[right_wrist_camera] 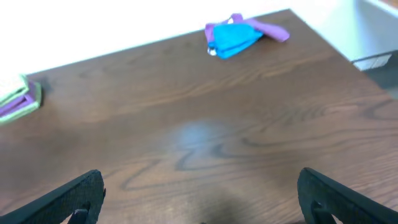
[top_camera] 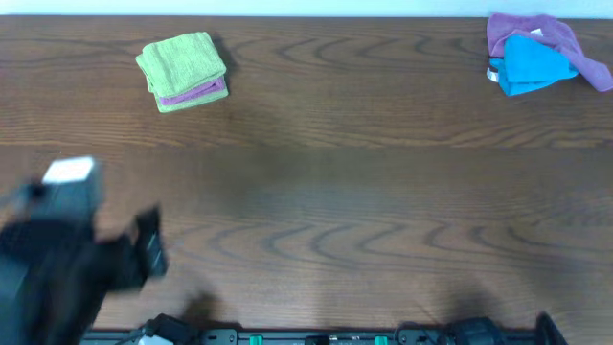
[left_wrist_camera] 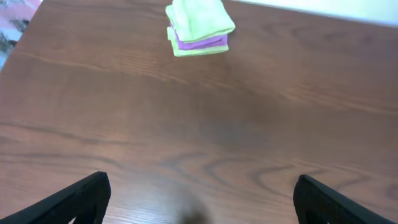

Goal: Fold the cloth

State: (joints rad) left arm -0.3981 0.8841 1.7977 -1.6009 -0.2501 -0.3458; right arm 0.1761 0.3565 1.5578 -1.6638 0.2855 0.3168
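Left gripper point(left_wrist_camera: 200, 186) gapes wide and empty above the table point(top_camera: 335, 192); right gripper point(right_wrist_camera: 199, 182) equally wide, holding nothing; at the far right edge a purple cloth point(top_camera: 548, 29) lies crumpled under a blue cloth point(top_camera: 532, 62); at the far left sits the cloth point(top_camera: 180, 59), lime green, folded small atop a purple layer point(top_camera: 199, 93) and a green layer point(top_camera: 180, 104), well apart from both grippers; folding looks finished; seemingly nothing is left to do.

Left arm point(top_camera: 67, 254), blurred, low at the left edge of the overhead view; left gripper point(left_wrist_camera: 202, 183) with jaws spread wide, holding nothing; right gripper point(right_wrist_camera: 200, 177) likewise wide open and empty, its dark fingers point(right_wrist_camera: 74, 199) at the lower corners.
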